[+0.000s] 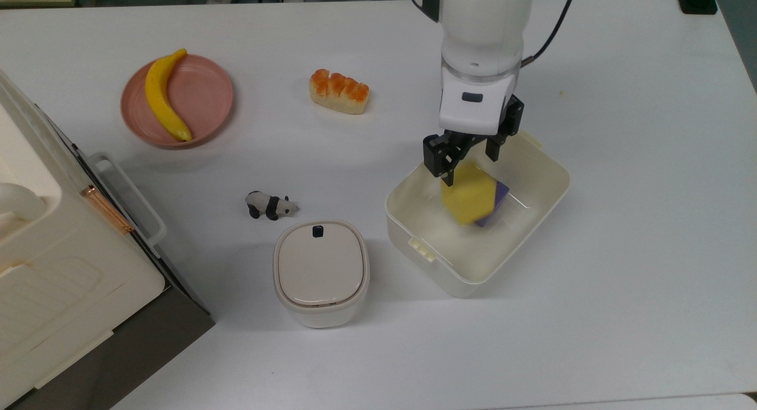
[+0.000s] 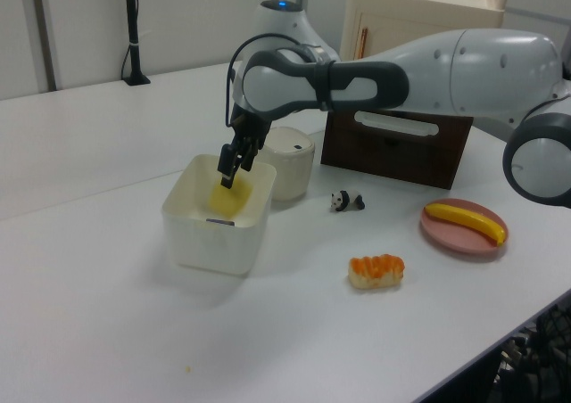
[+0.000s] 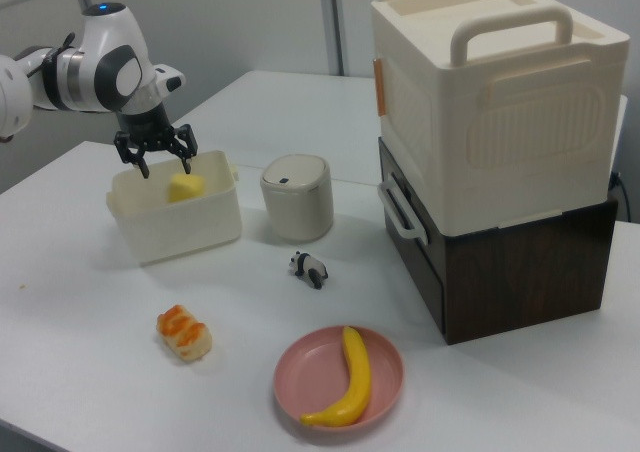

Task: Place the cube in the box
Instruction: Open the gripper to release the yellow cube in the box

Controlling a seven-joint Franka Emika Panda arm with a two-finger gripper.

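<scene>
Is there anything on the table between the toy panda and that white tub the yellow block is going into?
No. In the top view the table between the panda and the tub is bare; the lidded container sits just below that line.
</scene>
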